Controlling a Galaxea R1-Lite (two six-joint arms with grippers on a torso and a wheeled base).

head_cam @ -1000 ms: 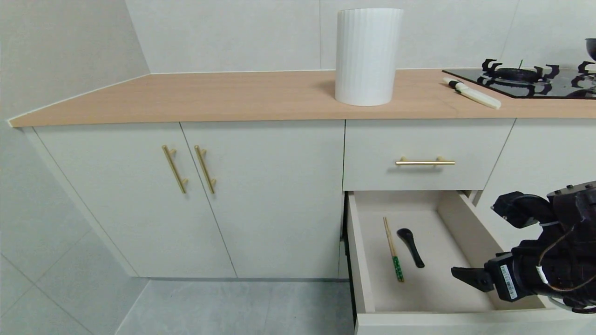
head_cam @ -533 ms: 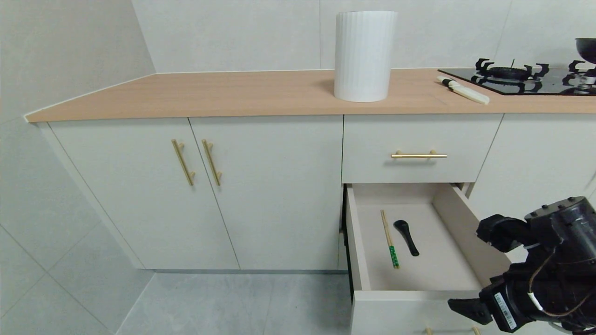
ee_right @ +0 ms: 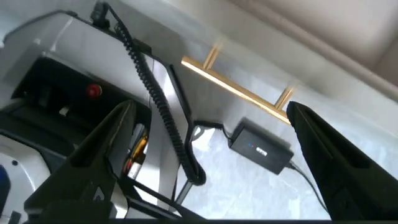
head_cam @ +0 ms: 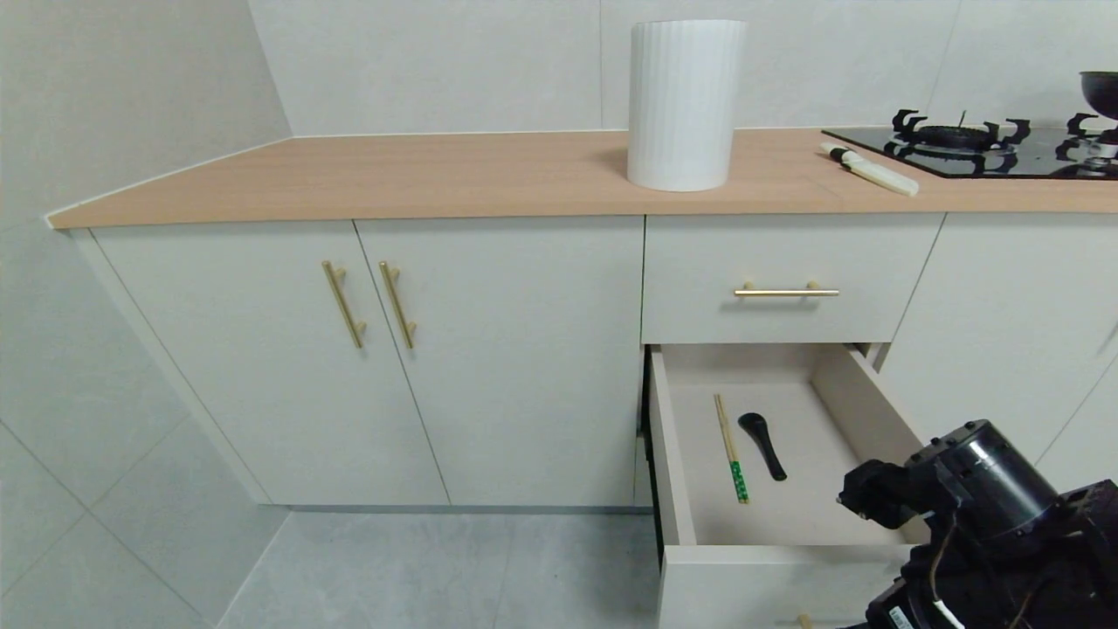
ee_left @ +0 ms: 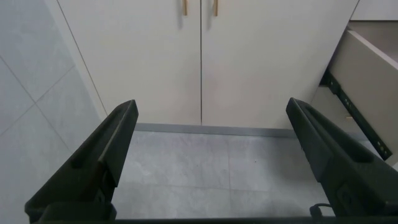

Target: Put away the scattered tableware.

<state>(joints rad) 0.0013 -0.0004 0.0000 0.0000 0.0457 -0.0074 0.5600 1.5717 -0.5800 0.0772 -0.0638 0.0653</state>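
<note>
A pair of green-tipped chopsticks (head_cam: 729, 447) and a black spoon (head_cam: 764, 445) lie side by side in the open lower drawer (head_cam: 672, 489). My right arm (head_cam: 987, 489) hangs low at the drawer's front right corner, with its fingers below the front edge. In the right wrist view my right gripper (ee_right: 210, 109) is open and holds nothing, facing the drawer front's gold handle (ee_right: 242, 90). My left gripper (ee_left: 211, 106) is open too, low over the floor in front of the cabinet doors (ee_left: 199, 62).
On the wooden counter (head_cam: 393, 179) stand a tall white ribbed cylinder (head_cam: 681, 105) and a cream-handled knife (head_cam: 869, 170), with a black gas hob (head_cam: 969, 148) at the far right. The upper drawer (head_cam: 786, 279) is closed. Grey floor tiles (head_cam: 393, 568) lie open to the left.
The head camera drew back a little at first. My right arm has dropped from beside the drawer's right wall to below its front edge, gripper still open. Chopsticks and spoon lie unmoved.
</note>
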